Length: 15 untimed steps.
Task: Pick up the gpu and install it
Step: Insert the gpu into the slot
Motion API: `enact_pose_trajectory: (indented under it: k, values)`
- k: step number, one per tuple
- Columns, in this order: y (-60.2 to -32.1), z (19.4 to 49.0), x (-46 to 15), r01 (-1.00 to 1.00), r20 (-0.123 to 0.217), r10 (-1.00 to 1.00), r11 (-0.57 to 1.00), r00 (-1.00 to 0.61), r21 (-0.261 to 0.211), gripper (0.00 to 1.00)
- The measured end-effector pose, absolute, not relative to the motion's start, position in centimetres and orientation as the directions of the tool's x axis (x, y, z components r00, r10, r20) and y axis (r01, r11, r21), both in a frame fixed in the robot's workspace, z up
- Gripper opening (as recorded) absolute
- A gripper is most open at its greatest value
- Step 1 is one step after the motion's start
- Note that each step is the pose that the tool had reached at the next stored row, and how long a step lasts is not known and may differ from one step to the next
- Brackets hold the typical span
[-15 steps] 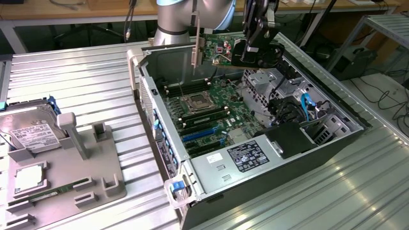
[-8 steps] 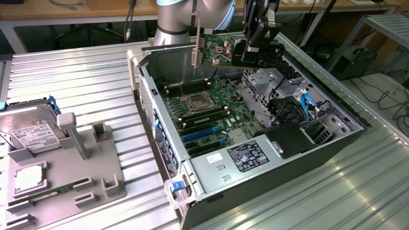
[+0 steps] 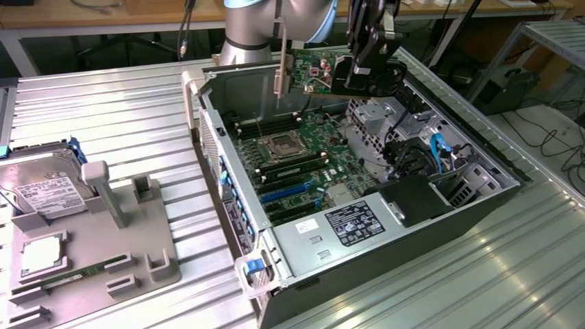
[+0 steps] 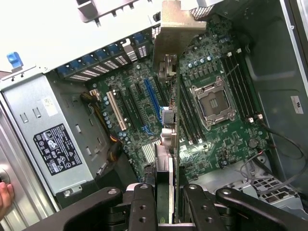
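Observation:
The gpu [image 3: 314,68], a green circuit card with a silver bracket at one end, hangs above the far end of the open computer case. My gripper [image 3: 368,74] is shut on it. In the wrist view the gpu [image 4: 169,139] stands edge-on, its metal bracket pointing away from the camera. It is held between the two black fingers [image 4: 144,207] of my gripper [image 4: 168,214]. Below it lies the motherboard [image 4: 216,139], with a blue expansion slot [image 4: 153,98] close beside the card's line. The card is clear of the board.
The case [image 3: 229,171] lies open on a ribbed metal table, with a CPU socket [image 3: 281,147], a power supply [image 3: 352,226] and cables inside. On the exterior view's left a grey fixture [image 3: 137,247] holds a hard drive [image 3: 46,192]. A fingertip [image 4: 4,197] shows at the wrist view's edge.

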<state>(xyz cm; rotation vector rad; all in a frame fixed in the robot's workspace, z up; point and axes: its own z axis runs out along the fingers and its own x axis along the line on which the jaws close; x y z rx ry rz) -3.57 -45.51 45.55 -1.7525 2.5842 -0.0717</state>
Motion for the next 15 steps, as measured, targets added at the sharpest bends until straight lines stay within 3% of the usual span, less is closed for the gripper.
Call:
enact_pose_trajectory:
  k: [15]
  values:
    - [-45.51, 45.55, -3.55, -0.936, 0.011, -0.937, 0.349, -0.35, -0.048, 0.27]
